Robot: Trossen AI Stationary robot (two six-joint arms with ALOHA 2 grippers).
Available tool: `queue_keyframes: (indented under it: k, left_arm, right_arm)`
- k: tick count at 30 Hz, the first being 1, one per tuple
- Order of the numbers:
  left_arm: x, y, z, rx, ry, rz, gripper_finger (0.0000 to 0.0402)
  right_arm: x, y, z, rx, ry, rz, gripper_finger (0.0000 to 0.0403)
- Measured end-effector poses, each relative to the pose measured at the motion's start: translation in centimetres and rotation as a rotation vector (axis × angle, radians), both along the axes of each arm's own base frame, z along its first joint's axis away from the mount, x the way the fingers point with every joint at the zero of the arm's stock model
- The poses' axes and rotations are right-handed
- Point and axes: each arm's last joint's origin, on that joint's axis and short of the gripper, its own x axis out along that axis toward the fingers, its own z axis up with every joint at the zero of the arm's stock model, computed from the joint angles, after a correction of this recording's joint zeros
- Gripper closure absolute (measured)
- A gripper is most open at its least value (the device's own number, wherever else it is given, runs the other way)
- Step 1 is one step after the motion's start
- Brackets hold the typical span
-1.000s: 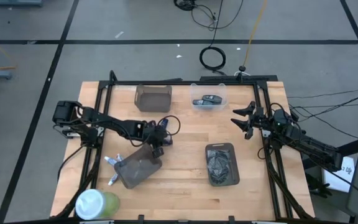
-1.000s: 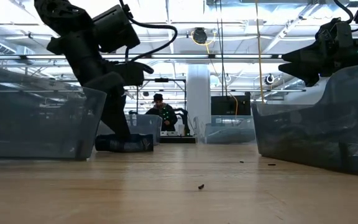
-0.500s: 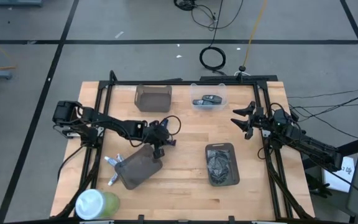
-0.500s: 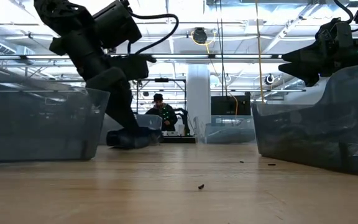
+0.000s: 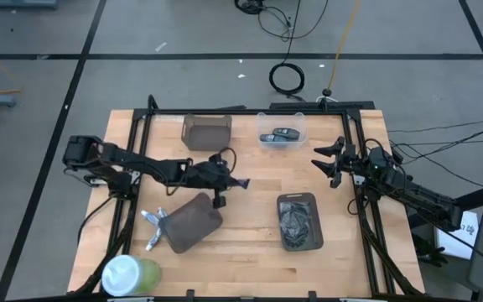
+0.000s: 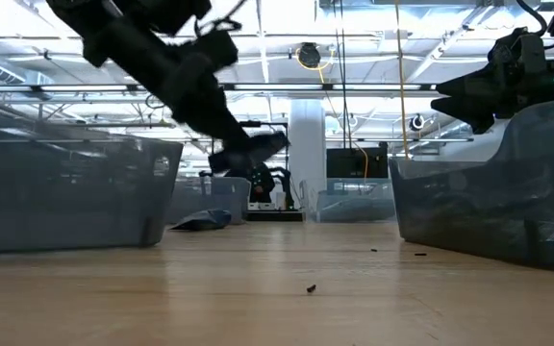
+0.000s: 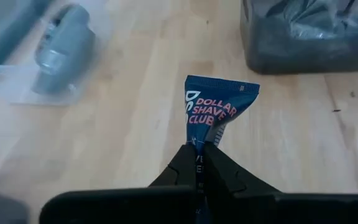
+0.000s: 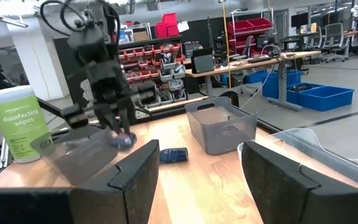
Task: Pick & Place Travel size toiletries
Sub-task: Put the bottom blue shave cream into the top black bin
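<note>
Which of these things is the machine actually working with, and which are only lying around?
In the job: blue tube, gripped by the shut left pincer; silvery tubes beside the tipped tray.
Lying about: green wipes canister; cable coil on the floor; right pincer, open, idle at the table's right edge.

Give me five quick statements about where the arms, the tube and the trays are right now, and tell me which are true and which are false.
1. The left gripper is shut on a blue tube. True.
2. The tube is lying flat on the table. False: it is held clear of the wood.
3. The right gripper is open and holds nothing. True.
4. The wipes canister stands at the far edge beside the clear bin. False: it stands at the near left corner.
5. The right gripper is reaching into the dark tray. False: it waits by the table's right edge.
</note>
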Motion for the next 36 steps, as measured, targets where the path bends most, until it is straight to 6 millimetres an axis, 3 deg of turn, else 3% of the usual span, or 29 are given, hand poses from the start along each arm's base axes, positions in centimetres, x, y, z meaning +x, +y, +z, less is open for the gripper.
queue_keyframes:
  k: [4,11,19,26,31,36]
  left_arm:
    - [-1.7,-0.4,2.6,0.002,-0.031,-0.005,0.04]
    - [-7.3,-3.4,6.3,-0.105,0.005,0.038,0.0401]
    - [-11.1,-8.0,5.8,-0.337,0.183,0.004,0.0401]
    - [-9.7,-9.8,2.2,-0.429,0.404,0.084,0.0402]
    - [-7.1,-9.7,0.3,-0.439,0.394,0.042,0.0402]
    - [-4.7,-9.0,-0.1,-0.363,0.265,-0.056,0.0402]
  right_arm:
    - [0.0,0.0,0.0,0.0,0.001,0.0,0.0187]
    - [0.0,0.0,-0.1,0.003,0.006,0.0,0.0184]
    - [0.0,0.0,0.0,0.003,0.005,0.0,0.0186]
    - [0.0,0.0,-0.1,0.003,0.005,0.0,0.0185]
    - [0.0,0.0,0.0,0.003,0.005,0.0,0.0187]
    - [0.0,0.0,0.0,0.003,0.005,-0.001,0.0184]
